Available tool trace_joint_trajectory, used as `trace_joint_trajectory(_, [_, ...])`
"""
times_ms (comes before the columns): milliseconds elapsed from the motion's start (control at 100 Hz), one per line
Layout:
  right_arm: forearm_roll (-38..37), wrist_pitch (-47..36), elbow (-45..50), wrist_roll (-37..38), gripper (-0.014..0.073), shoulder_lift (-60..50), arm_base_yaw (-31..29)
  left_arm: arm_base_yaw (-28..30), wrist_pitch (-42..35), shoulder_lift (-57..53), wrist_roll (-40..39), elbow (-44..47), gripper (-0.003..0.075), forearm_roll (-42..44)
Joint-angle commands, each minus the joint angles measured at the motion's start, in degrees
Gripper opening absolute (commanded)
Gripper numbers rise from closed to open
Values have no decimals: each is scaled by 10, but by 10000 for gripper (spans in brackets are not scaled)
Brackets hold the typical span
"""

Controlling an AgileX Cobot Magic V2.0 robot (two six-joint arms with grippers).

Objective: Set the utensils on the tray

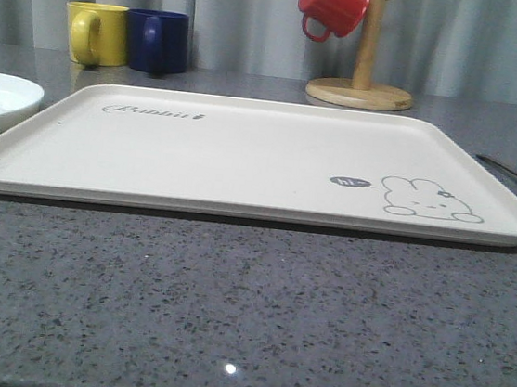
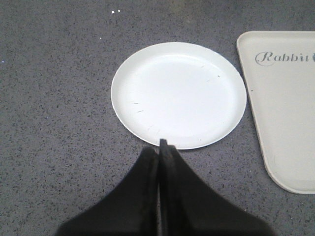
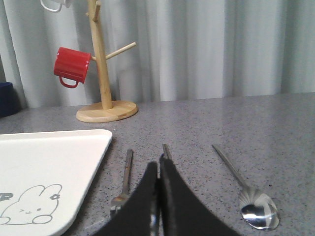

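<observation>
The cream tray [image 1: 244, 155] with the rabbit drawing lies mid-table, with nothing on it. A round white plate [image 2: 178, 93] rests on the counter to its left, also bare. My left gripper [image 2: 161, 145] is shut, its tips just over the plate's near rim. To the right of the tray [image 3: 49, 167] lie a fork [image 3: 127, 172], a metal utensil's handle end [image 3: 166, 149] and a spoon [image 3: 256, 211]. My right gripper [image 3: 160, 160] is shut in front of the middle utensil, hiding most of it. Thin utensil handles [image 1: 513, 171] show at the table's right edge.
A yellow mug [image 1: 97, 33] and a blue mug [image 1: 157, 41] stand behind the tray's left corner. A wooden mug tree [image 1: 361, 84] with a red mug [image 1: 333, 6] stands behind its right half. Grey counter stretches in front of the tray.
</observation>
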Motion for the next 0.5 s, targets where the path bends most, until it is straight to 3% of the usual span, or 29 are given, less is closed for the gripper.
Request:
trace_joint_trajectory(0, [0, -48, 2, -4, -69, -10, -3, 1, -31, 12, 1, -20, -18, 0])
trace_joint_trajectory(90, [0, -48, 2, -4, -69, -10, -3, 1, -25, 16, 1, -20, -12, 0])
trace_joint_trajectory(160, [0, -48, 2, -4, -69, -10, -3, 1, -23, 17, 1, -20, 34, 0])
trace_joint_trajectory(380, [0, -48, 2, -4, -69, -10, -3, 1, -17, 17, 0, -20, 375, 0])
trace_joint_trajectory(490, [0, -48, 2, -4, -69, -10, -3, 1, -17, 17, -1, -20, 428, 0])
